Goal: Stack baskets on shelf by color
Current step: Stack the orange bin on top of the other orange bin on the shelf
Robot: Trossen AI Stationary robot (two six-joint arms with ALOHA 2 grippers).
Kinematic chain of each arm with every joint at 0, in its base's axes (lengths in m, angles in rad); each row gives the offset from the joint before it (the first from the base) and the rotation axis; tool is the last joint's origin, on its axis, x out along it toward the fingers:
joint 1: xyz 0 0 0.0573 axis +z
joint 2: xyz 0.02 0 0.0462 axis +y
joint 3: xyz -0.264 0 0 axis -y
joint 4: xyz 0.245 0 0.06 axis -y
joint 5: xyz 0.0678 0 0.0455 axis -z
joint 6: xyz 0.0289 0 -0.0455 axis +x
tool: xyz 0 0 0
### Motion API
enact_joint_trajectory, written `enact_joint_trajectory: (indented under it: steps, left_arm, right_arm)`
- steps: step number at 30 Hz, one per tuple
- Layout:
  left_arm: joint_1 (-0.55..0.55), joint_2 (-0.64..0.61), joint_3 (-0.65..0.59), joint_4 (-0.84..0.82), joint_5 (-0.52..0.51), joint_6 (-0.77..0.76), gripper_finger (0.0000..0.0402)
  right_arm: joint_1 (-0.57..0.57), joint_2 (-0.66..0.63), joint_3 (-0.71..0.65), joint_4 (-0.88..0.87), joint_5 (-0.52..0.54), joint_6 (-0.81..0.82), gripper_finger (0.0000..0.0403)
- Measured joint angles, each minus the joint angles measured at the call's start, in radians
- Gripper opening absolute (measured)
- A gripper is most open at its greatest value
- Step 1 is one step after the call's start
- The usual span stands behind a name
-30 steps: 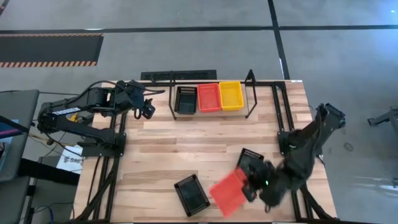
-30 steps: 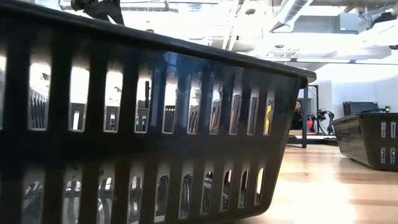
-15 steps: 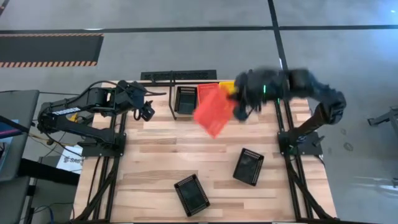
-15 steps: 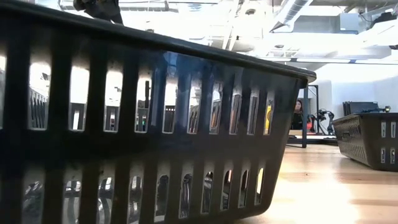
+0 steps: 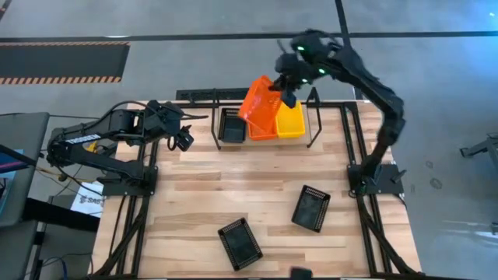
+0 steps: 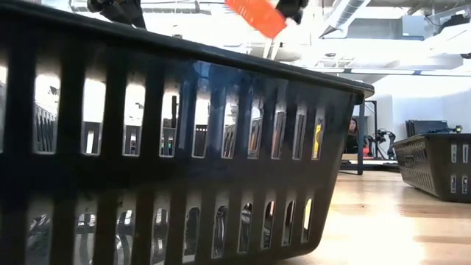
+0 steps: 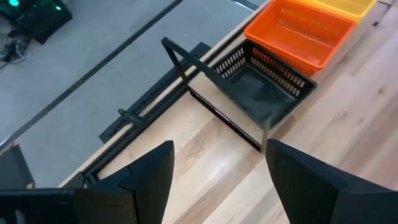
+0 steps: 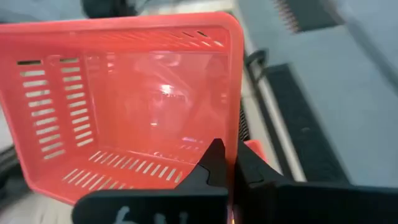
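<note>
A red-orange basket [image 5: 261, 101] hangs tilted in the air over the middle of the shelf [image 5: 313, 117] at the table's far edge, with my right gripper [image 5: 285, 87] shut on it. It also shows at the low view's top as the red-orange basket [image 6: 257, 15]. On the shelf rest a black basket [image 5: 232, 126], a red-orange one [image 7: 298, 37] and a yellow one [image 5: 291, 121]. Two more black baskets [image 5: 311, 208] [image 5: 240, 243] lie on the table. My left gripper [image 7: 217, 180] is open, near the shelf's left end. My right gripper pinches one side wall [image 8: 235, 134] of the red-orange basket, one finger [image 8: 214, 163] inside the basket and the other [image 8: 254, 167] outside. The basket is lifted clear and tilted, its open side turned toward the wrist camera.
The shelf's upright end posts [image 5: 216, 124] [image 5: 314, 101] stand on either side of the baskets. A black tube frame [image 5: 354, 148] edges the table. A black basket [image 6: 176, 147] fills most of the low view. Bare wood lies between the shelf and the loose black baskets.
My right gripper has swung from the table's near right side up and across to the far edge, carrying the red-orange basket with it. The basket has risen clear of the table and now hangs tilted above the shelf's middle.
</note>
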Motion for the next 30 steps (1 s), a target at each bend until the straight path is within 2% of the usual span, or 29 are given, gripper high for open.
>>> enact_joint_trajectory:
  steps: [2, 4, 6, 9, 11, 14, 17, 26, 30]
  left_arm:
    - [0.000, 0.000, 0.000, 0.000, -0.003, -0.005, 0.0242]
    - [0.000, 0.000, 0.000, 0.000, -0.010, -0.008, 0.0242]
    - [0.000, 0.000, 0.000, 0.000, -0.010, -0.006, 0.0242]
    - [0.000, 0.000, 0.000, 0.000, -0.010, -0.010, 0.0242]
    - [0.000, 0.000, 0.000, 0.000, -0.011, -0.024, 0.0242]
    - [0.000, 0.000, 0.000, 0.000, -0.014, -0.037, 0.0242]
    - [0.000, 0.000, 0.000, 0.000, -0.041, -0.043, 0.0242]
    - [0.000, 0.000, 0.000, 0.000, -0.064, -0.071, 0.0242]
    - [0.000, 0.000, 0.000, 0.000, -0.064, -0.071, 0.0242]
  right_arm:
    - [-0.048, 0.058, 0.000, -0.025, -0.079, -0.064, 0.0004]
    - [-0.082, 0.120, 0.022, -0.107, -0.101, -0.142, 0.0004]
    - [-0.106, 0.189, 0.068, -0.213, -0.073, -0.234, 0.0004]
    - [-0.117, 0.296, 0.135, -0.344, 0.037, -0.341, 0.0004]
    - [-0.125, 0.337, 0.137, -0.295, 0.047, -0.356, 0.0004]
    - [-0.125, 0.370, 0.176, -0.226, 0.006, -0.407, 0.0004]
    - [-0.116, 0.404, 0.212, -0.222, 0.001, -0.451, 0.0004]
    - [-0.086, 0.437, 0.201, -0.223, -0.005, -0.566, 0.0003]
    - [-0.074, 0.430, 0.204, -0.154, -0.004, -0.584, 0.0003]
